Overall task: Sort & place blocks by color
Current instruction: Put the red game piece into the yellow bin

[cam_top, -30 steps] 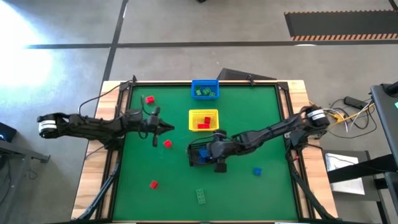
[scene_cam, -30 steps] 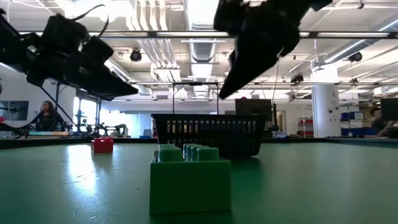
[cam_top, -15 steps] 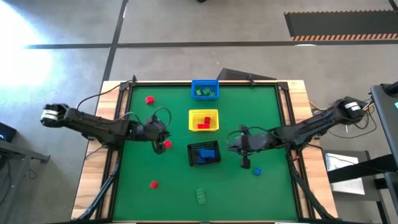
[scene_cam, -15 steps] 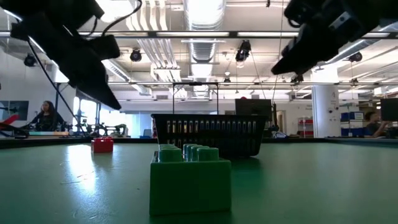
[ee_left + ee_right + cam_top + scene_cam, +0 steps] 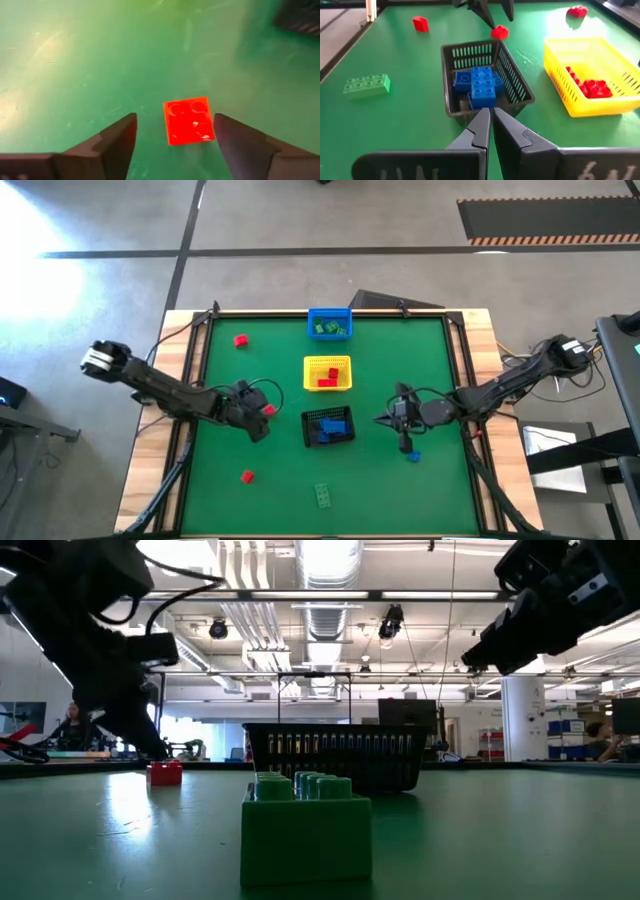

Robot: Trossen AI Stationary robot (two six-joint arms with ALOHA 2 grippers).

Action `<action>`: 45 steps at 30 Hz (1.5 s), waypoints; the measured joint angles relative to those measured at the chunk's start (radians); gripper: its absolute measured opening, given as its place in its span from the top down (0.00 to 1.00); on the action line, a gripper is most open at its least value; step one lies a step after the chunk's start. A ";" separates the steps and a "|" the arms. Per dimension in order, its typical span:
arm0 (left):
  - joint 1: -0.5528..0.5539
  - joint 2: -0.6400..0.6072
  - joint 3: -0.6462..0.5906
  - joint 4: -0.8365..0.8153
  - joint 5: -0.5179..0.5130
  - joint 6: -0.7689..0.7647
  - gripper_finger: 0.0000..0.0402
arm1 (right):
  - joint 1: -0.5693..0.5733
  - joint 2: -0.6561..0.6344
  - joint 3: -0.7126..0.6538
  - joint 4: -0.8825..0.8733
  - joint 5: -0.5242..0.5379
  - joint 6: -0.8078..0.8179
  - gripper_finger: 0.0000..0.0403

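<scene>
Three baskets (image 5: 327,372), several loose blocks (image 5: 247,476)

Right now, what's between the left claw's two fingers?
A red block lies on the green table between the open left gripper fingers, nearer one finger; neither visibly touches it. The left wrist view shows this.

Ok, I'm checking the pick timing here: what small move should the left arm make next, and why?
Probably lower and close the left gripper. Its open fingers already straddle the small red studded plastic brick, which lies flat on the green table mat, untouched. The brick sits nearer one finger, so a slight centring first may help.
</scene>
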 joint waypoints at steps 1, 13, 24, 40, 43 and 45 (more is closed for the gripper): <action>0.000 0.017 0.000 0.005 -0.009 0.000 0.37 | 0.000 0.002 -0.004 0.001 0.000 0.005 0.97; -0.002 0.146 -0.049 0.211 -0.029 0.000 0.46 | 0.000 0.058 -0.028 0.075 0.007 0.010 0.97; 0.030 0.007 -0.052 0.338 -0.059 0.230 0.70 | 0.000 0.072 -0.028 0.084 0.024 0.010 0.97; 0.435 0.123 0.178 0.621 0.244 0.643 0.70 | 0.000 0.073 -0.028 0.101 0.024 -0.015 0.97; 0.481 0.205 0.232 0.619 0.297 0.661 0.70 | 0.000 0.073 -0.028 0.099 0.024 -0.015 0.97; 0.505 0.267 0.264 0.621 0.339 0.660 0.70 | 0.000 0.073 -0.028 0.099 0.024 -0.016 0.97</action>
